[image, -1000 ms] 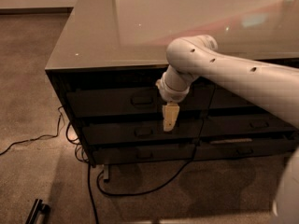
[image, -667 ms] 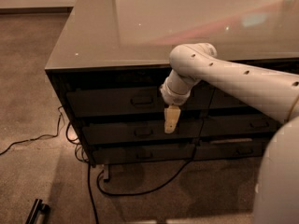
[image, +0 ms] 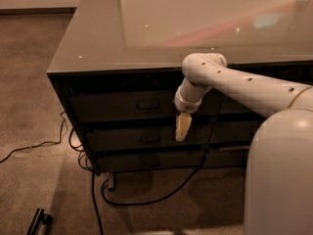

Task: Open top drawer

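The top drawer is a wide dark front under the counter's edge, flush with the cabinet, with a small loop handle at its centre. My gripper hangs from the white arm, pointing down, in front of the cabinet. It is to the right of the handle and a little below it, at the level of the gap between the top drawer and the second drawer. It holds nothing that I can see.
A glossy grey countertop covers the cabinet. A third drawer lies below. Black cables trail on the carpet at the cabinet's left foot. A dark bar lies on the floor at bottom left. My white arm body fills the lower right.
The arm and gripper have shifted slightly to the right and the arm's body has come further into view at lower right. The drawers have not moved.
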Available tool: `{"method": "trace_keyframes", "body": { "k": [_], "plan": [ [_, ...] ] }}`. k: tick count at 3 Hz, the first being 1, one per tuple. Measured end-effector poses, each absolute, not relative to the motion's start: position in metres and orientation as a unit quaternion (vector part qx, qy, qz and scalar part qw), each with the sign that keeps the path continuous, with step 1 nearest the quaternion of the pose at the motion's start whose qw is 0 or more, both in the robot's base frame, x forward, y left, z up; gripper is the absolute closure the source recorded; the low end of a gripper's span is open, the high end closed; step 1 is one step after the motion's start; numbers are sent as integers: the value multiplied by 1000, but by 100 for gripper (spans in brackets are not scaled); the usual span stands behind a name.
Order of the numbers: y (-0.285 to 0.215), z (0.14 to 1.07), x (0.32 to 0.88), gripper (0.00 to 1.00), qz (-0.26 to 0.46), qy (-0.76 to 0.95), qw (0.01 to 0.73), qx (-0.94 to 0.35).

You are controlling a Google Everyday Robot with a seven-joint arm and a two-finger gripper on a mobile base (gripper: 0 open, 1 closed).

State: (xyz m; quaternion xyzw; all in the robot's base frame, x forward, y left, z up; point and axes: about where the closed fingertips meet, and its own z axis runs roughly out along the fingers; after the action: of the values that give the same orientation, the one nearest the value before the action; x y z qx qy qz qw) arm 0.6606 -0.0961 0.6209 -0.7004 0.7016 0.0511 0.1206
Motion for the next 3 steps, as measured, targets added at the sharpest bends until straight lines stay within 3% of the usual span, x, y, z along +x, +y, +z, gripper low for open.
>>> {"method": "trace_keyframes", "body": {
  "k": [3],
  "plan": [
    [-86,671,658,0,17,691,178,-700]
  ]
}}
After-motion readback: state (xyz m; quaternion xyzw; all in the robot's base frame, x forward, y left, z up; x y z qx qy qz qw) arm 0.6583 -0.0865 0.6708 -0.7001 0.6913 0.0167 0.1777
